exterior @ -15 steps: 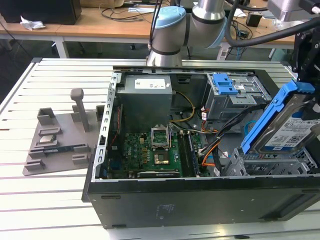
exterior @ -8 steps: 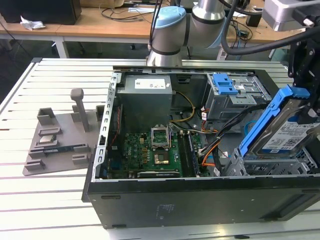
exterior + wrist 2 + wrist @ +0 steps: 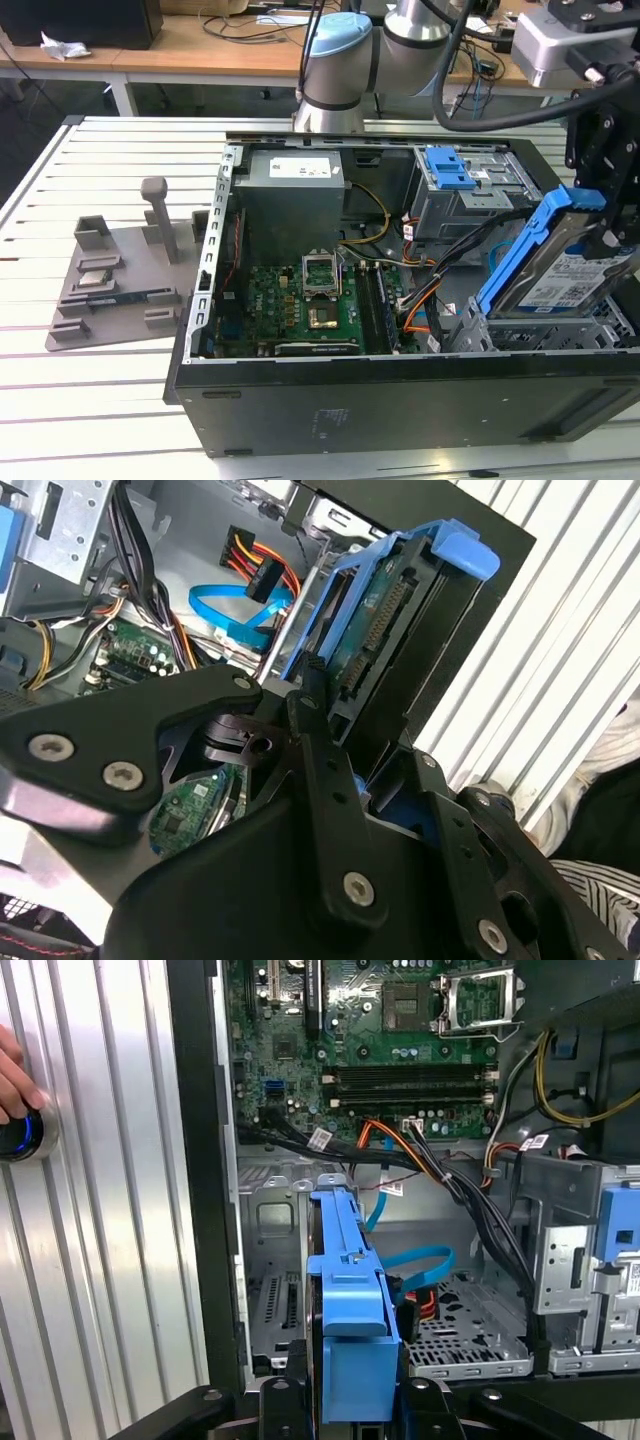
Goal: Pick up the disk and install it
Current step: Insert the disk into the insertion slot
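Observation:
The disk [image 3: 565,275], a silver drive with a white-and-blue label in a blue carrier, hangs tilted over the open computer case [image 3: 400,400] at the exterior view's right. Its lower end sits at the metal drive bay [image 3: 480,325]. My gripper [image 3: 605,235] is shut on the disk's upper end. In the first wrist view the carrier [image 3: 345,1290] stands edge-on between the black fingers [image 3: 275,1400], above the empty bay [image 3: 270,1290]. In the second wrist view the disk [image 3: 395,610] shows its connector side beyond the finger linkages [image 3: 330,780].
Inside the case lie the motherboard [image 3: 300,300], a grey power-supply box [image 3: 295,185], an upper drive cage with a blue latch [image 3: 450,168], and loose blue and orange cables [image 3: 420,1260] beside the bay. A grey fixture plate [image 3: 120,275] sits left. A hand [image 3: 12,1075] rests on a blue-lit button.

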